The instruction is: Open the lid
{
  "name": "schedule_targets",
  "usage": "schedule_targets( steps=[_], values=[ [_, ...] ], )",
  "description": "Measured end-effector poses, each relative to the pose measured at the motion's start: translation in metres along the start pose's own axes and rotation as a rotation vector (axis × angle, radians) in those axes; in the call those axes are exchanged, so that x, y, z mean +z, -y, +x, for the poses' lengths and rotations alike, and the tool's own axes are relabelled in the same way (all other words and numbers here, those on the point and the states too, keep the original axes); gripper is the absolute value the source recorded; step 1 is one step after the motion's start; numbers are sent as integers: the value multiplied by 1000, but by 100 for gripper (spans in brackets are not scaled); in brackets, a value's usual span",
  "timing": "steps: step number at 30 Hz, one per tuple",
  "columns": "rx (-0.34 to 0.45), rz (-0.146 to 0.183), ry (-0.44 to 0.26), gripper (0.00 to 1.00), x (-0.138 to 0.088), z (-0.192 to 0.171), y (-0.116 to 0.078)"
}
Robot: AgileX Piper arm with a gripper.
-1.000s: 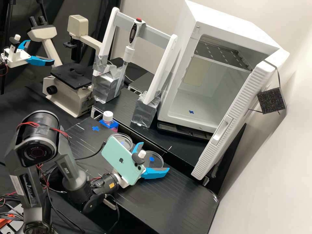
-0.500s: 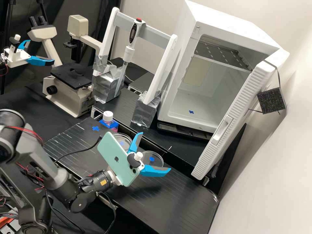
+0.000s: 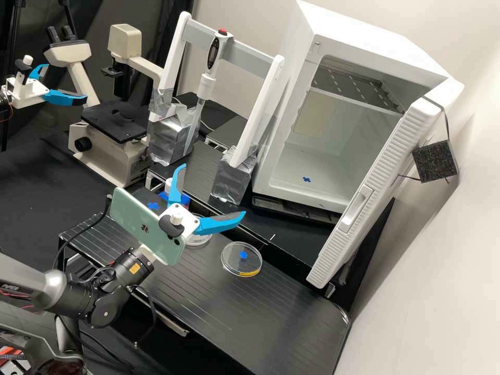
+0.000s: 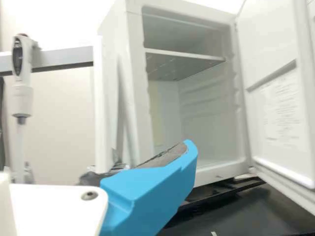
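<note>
The bottle point(image 3: 184, 201) with its white cap point(image 3: 168, 183) stood partly hidden behind 1 finger of the gripper point(image 3: 213, 189); 1 clear dish point(image 3: 201, 240) lay partly behind the other, and 1 clear dish point(image 3: 241, 259) to its right. The fingers were spread wide.

High view: clear dish point(image 3: 234, 264) with blue and yellow marks, centre; bright blue fingers point(image 3: 217, 224) and mint-green phone point(image 3: 136, 216), centre left; white fridge point(image 3: 359, 39), upper right.

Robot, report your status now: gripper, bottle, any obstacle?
Gripper open, empty. White-capped bottle upright, cap on. Blue finger partly hides it in high view; obstacle, cannot tell.
</note>
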Motion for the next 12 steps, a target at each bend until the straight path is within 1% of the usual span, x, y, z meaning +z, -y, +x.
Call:
schedule_targets(
  steps=[4, 6, 10, 12],
  values=[
    [4, 34, -21, 100, -3, 1, 2],
    [-7, 49, -39, 100, -6, 1, 4],
    [-22, 68, -76, 100, -12, 1, 8],
    [-28, 66, -90, 100, -14, 1, 10]
  ],
)
